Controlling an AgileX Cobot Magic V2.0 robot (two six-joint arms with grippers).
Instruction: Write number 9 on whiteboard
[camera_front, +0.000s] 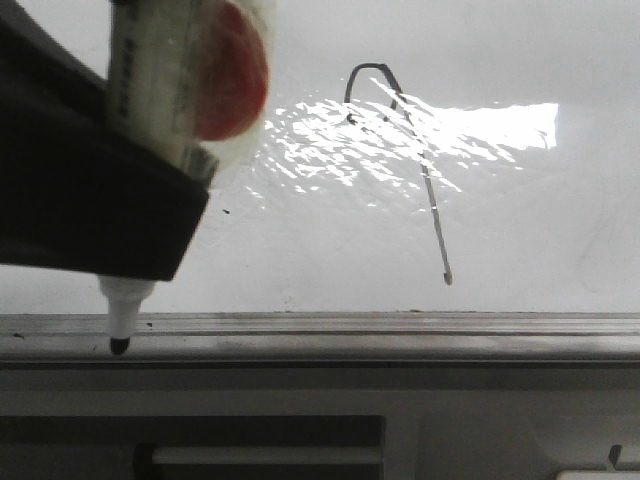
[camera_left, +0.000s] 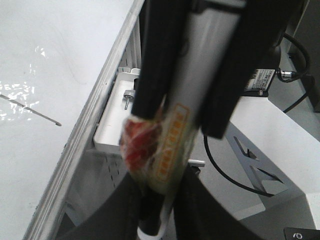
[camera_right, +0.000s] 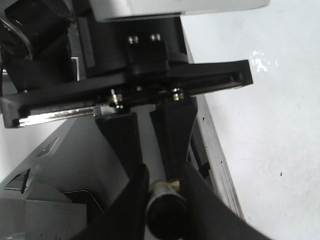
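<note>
One glossy whiteboard (camera_front: 560, 230), grey rail (camera_front: 400, 325).

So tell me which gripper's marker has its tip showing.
The left gripper: its marker shows a bare black tip by the whiteboard's rail; the right gripper holds the other end of the same marker.

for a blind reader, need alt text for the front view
A thin dark 9 is drawn on the glossy whiteboard. At left, a gripper holds a marker, tip down over the board's metal rail.

Glossy whiteboard (camera_front: 560, 230) lying flat, grey metal rail (camera_front: 400, 335) along its edge; number 9 (camera_front: 405, 150) drawn on it
</note>
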